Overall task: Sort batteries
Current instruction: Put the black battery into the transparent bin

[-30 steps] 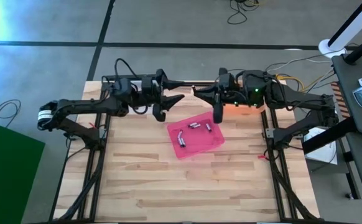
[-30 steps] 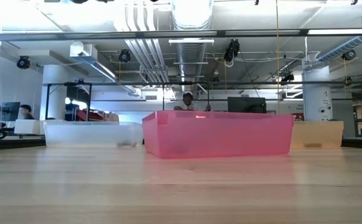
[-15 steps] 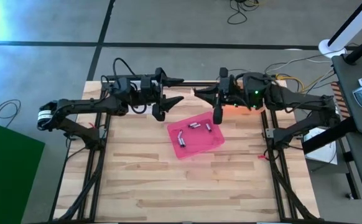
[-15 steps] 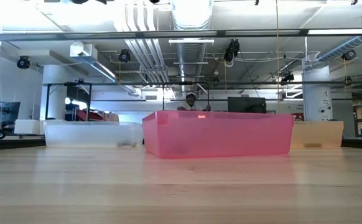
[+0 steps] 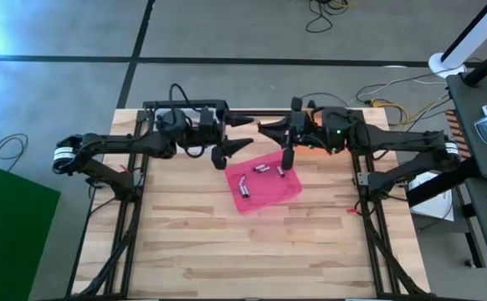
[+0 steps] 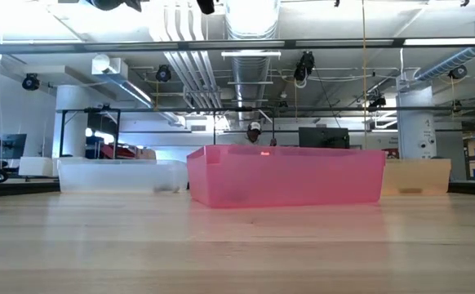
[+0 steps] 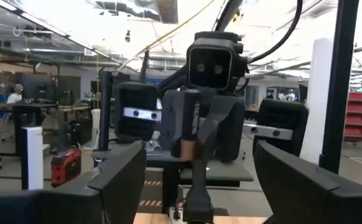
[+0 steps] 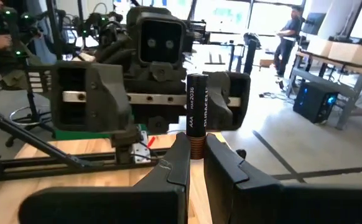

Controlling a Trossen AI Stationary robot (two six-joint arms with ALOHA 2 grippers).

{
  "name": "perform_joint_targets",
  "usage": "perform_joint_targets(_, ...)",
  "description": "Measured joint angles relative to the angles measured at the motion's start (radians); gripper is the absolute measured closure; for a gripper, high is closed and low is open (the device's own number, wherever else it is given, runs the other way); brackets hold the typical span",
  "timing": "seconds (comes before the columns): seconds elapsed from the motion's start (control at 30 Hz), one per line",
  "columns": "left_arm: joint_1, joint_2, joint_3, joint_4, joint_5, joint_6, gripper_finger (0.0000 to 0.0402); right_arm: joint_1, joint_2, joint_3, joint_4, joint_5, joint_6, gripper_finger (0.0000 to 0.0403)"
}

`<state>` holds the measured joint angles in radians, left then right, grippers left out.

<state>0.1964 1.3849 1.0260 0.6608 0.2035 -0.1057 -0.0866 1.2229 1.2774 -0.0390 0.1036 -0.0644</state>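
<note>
Several batteries (image 5: 260, 170) loose in pink tray (image 5: 269, 196), wood table (image 5: 227, 251) around.

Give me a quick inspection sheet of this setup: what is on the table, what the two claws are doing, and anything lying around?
Surface: wooden table, bare apart from trays.
Job's things: loose batteries in the pink tray; one battery held upright.
Clutter: clear tray and tan tray in the low view.
Grippers: right gripper shut on the battery above the pink tray; left gripper open, raised, facing the right arm.
Cables: loops on the floor, more at the right arm's base.
Surroundings: workshop, people in the background.
</note>
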Motion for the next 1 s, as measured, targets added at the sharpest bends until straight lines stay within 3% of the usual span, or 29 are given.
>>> perform_joint_targets(0.2,0.001,0.023,0.006,0.053,-0.056,-0.027,0.013,-0.002,0.017,-0.015,-0.002,0.0,0.013,0.0383)
perform_joint_targets(0.5,0.001,0.096,0.006,0.114,-0.056,-0.036,0.014,-0.001,0.027,-0.026,0.017,0.002,0.012,0.0383)
perform_joint_targets(1.0,0.002,0.111,0.006,0.162,0.002,-0.03,0.0303,-0.001,0.023,-0.049,0.014,0.003,0.03,0.0383)
